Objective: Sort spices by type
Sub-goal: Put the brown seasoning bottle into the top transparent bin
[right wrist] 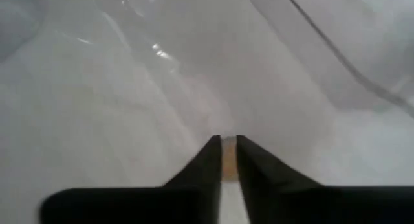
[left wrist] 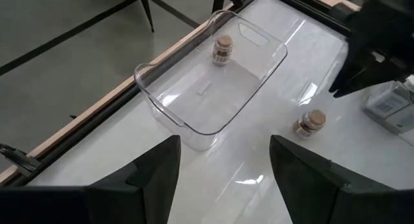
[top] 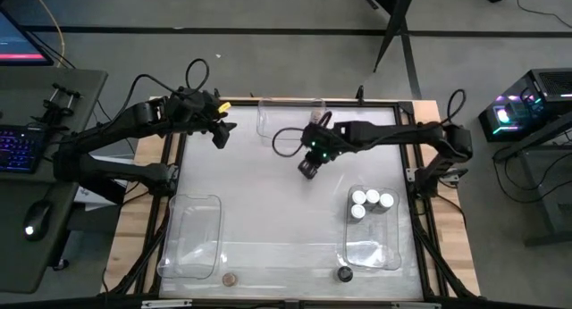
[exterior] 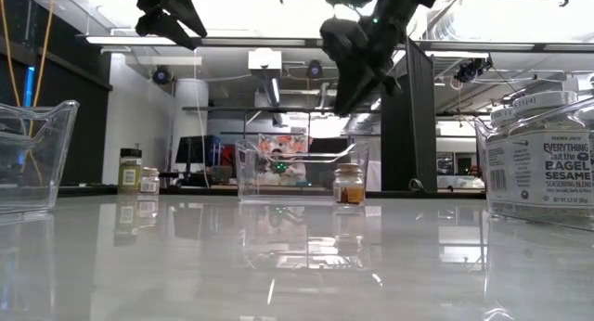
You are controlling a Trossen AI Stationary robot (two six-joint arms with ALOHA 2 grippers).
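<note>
Right jaws (top: 308, 169) hang above the middle of the table (top: 259, 202), pressed almost together. A tan sliver shows in the slit in their wrist view, and I can't tell whether it is something held. Left jaws (top: 219, 133) are about half open and empty, up at the upper left of the high view. By my reading the sort is perhaps half done. Starting at the bottom edge of the high view, a brown-lidded jar (top: 230, 279) and a black-lidded jar (top: 345, 273) stand loose on the table. The brown one is just outside the lower-left bin (top: 192, 242), which looks empty. The black one is just outside the lower-right bin (top: 371, 255). That bin already holds four white-lidded jars (top: 372, 200), clustered at its upper end. In the low view, one of them at the right of the frame carries a bagel-seasoning label. Farther up the high view, the top-centre bin (left wrist: 213, 88) holds one cork-topped jar (left wrist: 222, 49), standing upright. A second cork-topped jar (left wrist: 310, 122) stands on the table just outside that bin, under the right arm. At the far left of the low view two more small jars (exterior: 137, 175) wait side by side. So I judge five are binned and five are still to be placed. All are small round clear jars with brownish or greenish contents.
</note>
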